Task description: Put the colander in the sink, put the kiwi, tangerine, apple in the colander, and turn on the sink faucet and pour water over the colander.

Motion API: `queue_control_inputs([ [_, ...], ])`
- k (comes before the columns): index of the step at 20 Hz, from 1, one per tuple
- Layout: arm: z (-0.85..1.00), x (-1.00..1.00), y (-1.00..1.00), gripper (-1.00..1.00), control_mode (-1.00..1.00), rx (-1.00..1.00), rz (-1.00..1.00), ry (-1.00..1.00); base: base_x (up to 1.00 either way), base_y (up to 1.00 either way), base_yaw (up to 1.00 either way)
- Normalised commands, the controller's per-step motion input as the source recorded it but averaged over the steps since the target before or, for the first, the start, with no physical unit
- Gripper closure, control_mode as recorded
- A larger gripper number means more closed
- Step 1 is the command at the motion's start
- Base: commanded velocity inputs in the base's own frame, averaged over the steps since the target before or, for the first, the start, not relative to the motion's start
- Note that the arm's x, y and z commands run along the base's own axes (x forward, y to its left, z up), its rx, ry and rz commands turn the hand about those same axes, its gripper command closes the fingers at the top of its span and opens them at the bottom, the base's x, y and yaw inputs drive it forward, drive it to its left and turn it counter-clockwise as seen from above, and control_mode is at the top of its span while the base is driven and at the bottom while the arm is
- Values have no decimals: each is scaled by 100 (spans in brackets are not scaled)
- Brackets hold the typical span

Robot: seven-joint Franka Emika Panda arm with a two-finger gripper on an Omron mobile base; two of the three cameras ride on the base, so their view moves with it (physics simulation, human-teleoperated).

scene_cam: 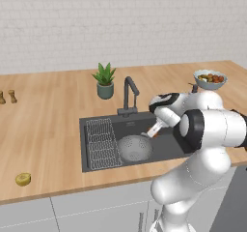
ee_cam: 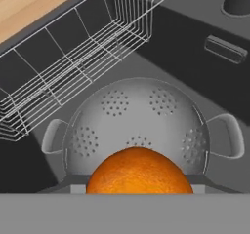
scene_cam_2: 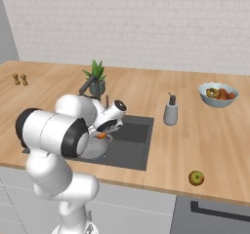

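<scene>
Orange tangerine (ee_cam: pixel 139 171) clamped in the fingers (scene_cam: pixel 153 132), hanging directly above the colander (ee_cam: pixel 137 122) bowl, which sits in the sink (scene_cam: pixel 166 146) beside the wire rack (ee_cam: pixel 73 62); drop is straight down.

Sink (scene_cam: pixel 164 151) basin: the wire grid rack (scene_cam: pixel 102 144) occupies its left portion and the colander (scene_cam: pixel 135 148) stands just beside it, leaving bare floor to the right of the colander. The colander's mouth (ee_cam: pixel 139 116) is unobstructed from above. The sink faucet (scene_cam: pixel 128 94) rises at the back rim, with the potted plant (scene_cam: pixel 104 80) behind it; the soap bottle (scene_cam_2: pixel 170 110) stands right of the basin.
</scene>
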Motion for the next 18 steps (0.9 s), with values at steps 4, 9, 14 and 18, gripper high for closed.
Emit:
queue_control_inputs([
  [4, -37, 24, 20, 100, -100, 1, 3, 0, 0, 0, 0],
  [9, -53, 18, 22, 100, -100, 4, 3, 0, 0, 0, 0],
  [14, -42, 20, 7, 100, -100, 3, 5, 0, 0, 0, 0],
  [18, -26, 21, 9, 100, -100, 0, 6, 0, 0, 0, 0],
])
